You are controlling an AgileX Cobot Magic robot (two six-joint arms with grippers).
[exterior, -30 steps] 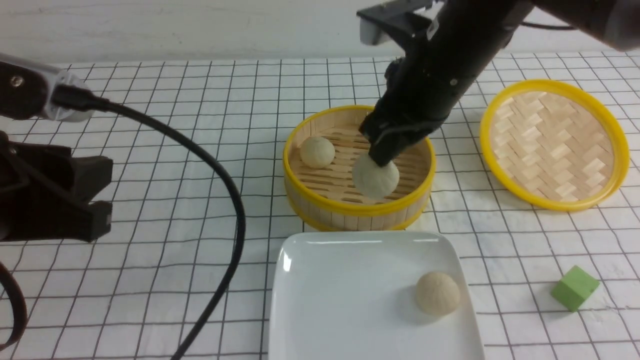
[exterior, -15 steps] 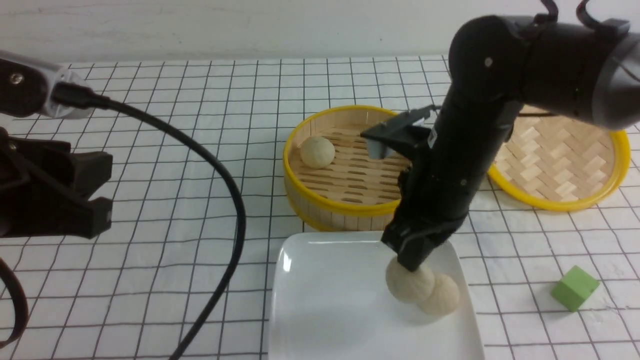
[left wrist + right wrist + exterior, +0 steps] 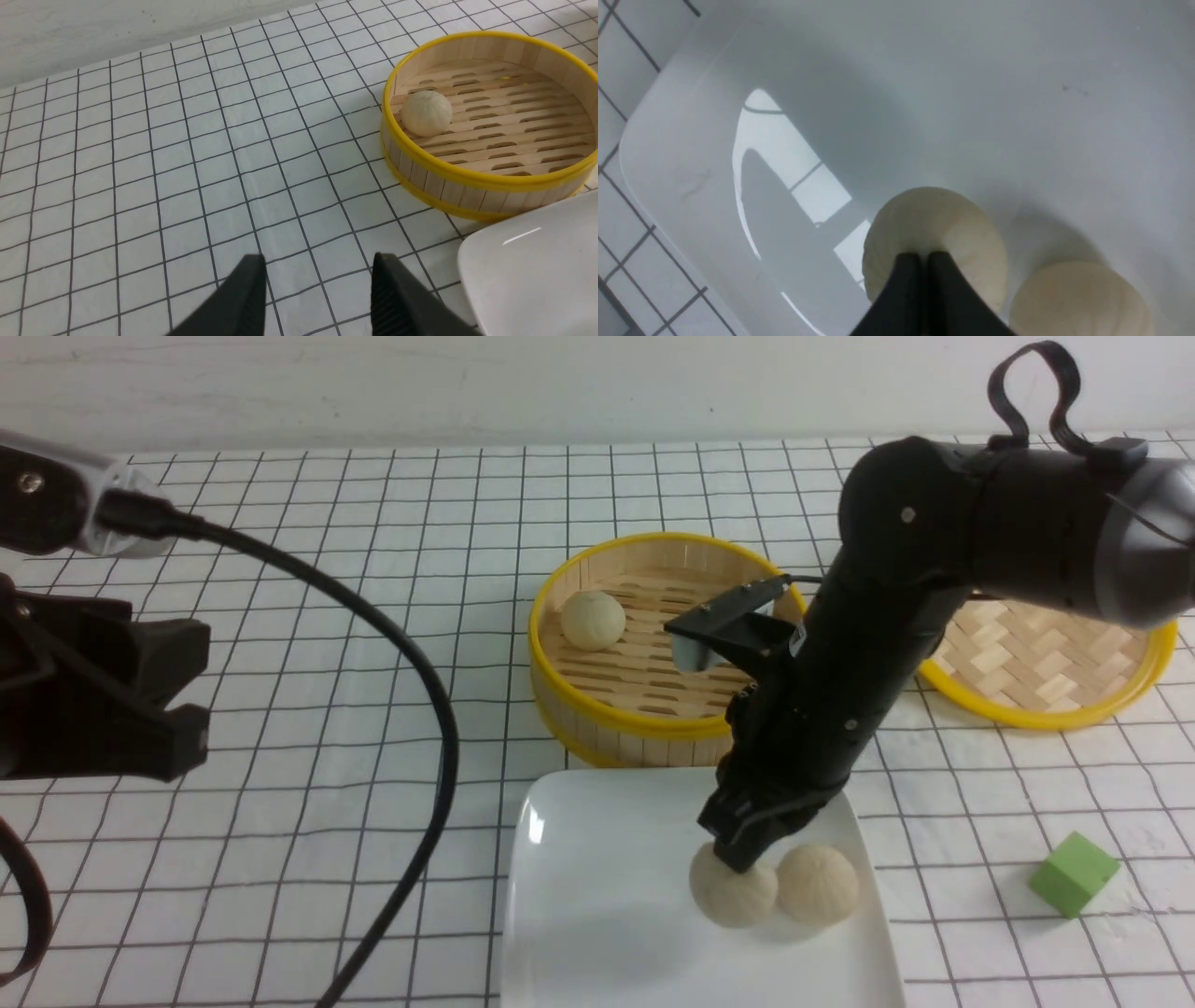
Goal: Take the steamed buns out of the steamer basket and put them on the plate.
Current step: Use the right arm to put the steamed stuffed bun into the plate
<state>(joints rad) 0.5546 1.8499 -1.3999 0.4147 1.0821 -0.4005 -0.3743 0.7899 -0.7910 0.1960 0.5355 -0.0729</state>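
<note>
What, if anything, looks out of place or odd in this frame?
The right tool grips one bun over the plate by a pinch of its top, jaws nearly together. A green cube lies right of the plate, unrelated to the job.
</note>
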